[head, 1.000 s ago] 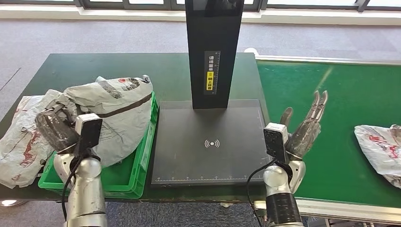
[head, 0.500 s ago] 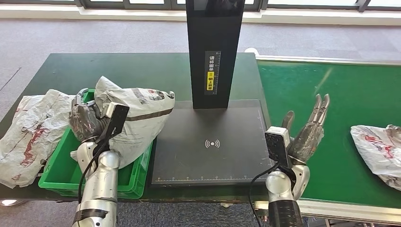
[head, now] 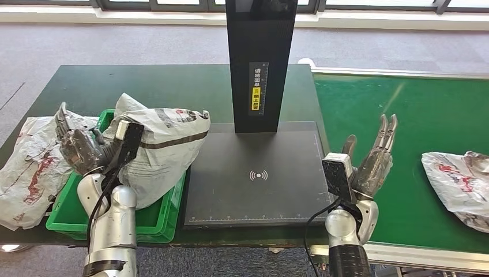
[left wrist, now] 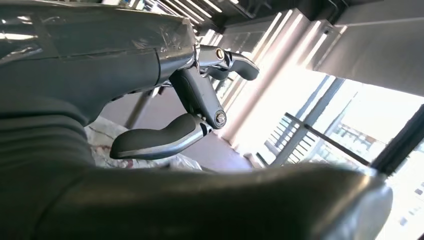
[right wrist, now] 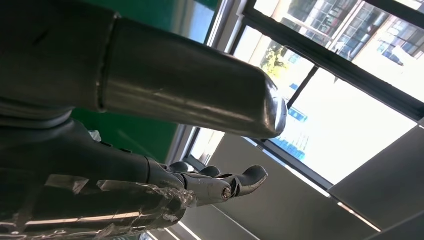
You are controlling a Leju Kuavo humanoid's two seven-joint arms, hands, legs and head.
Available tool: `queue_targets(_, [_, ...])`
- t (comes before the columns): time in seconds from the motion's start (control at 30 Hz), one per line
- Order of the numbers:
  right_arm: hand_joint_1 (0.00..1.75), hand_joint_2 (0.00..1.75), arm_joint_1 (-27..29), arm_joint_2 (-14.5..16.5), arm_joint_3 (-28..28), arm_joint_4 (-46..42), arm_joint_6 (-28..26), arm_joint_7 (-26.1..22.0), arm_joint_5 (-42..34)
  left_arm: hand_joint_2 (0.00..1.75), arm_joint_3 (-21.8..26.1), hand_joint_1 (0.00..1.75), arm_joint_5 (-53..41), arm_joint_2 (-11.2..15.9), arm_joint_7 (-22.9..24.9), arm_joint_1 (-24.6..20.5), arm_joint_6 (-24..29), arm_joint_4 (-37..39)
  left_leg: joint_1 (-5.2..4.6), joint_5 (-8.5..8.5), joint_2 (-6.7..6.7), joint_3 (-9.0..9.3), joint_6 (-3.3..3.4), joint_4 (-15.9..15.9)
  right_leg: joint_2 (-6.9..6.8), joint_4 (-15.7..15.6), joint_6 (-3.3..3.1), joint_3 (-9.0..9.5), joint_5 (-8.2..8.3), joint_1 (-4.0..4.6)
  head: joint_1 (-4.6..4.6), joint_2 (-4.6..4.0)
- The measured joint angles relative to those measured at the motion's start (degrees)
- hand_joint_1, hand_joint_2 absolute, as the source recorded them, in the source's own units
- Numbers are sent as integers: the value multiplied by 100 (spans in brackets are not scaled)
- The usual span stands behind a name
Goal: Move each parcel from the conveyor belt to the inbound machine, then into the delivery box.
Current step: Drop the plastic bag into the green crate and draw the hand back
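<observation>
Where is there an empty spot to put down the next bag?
The black scanner pad is bare, between the green box and the green belt. Much of the belt is free too, from the right hand to the bag at its far side. The box is crowded: a grey bag fills it, with another bag beside it.

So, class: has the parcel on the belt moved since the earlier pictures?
Yes. The parcel has slid left along the belt, nearer the scanner plate and the right hand; its left edge sits further from the picture's right border than before.
</observation>
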Motion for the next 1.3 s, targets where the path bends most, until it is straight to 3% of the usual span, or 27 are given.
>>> queue_targets(0.13, [0, 0, -19, 0, -38, 77, 32, 120, 151, 0, 117, 0, 230, 0, -70, 104, 0, -424, 0, -1, -3, -3, 0, -2, -4, 0, 0, 1, -2, 0, 0, 1])
queue_targets(0.23, [0, 0, -33, -2, -90, 148, 13, 213, 291, 0, 421, 0, 668, 2, -501, 116, 0, -668, 1, -1, -2, -4, 0, -3, -3, 0, 0, 0, -2, 0, 0, 1])
queue_targets(0.37, [0, 0, -58, -2, -200, 212, -14, 354, 457, 0, 1095, 0, 1330, 4, -1291, 104, 1, -891, 1, -1, 0, -1, 0, -2, -3, 0, -2, -2, -3, 1, 0, 1])
queue_targets(0.67, [0, 0, -125, -2, -323, 342, -19, 525, 679, 0, 2452, 0, 1707, 8, -2231, -248, 0, -770, 0, -1, 0, -1, 0, -2, -2, 0, -3, -2, -3, 0, 0, 1])
queue_targets(0.87, [0, 0, -156, -2, -354, 406, -19, 535, 706, 0, 2889, 0, 1712, 8, -2297, -370, 0, -636, 1, -1, -1, -1, -1, -2, -3, 0, -3, -2, -3, 1, 0, 1])
queue_targets(1.3, [0, 0, -191, -2, -357, 464, -19, 535, 708, 0, 3123, 0, 1712, 8, -2303, -433, 0, -514, 1, -1, 0, 0, -1, -1, -2, 0, -3, -3, -3, 1, 0, 1])
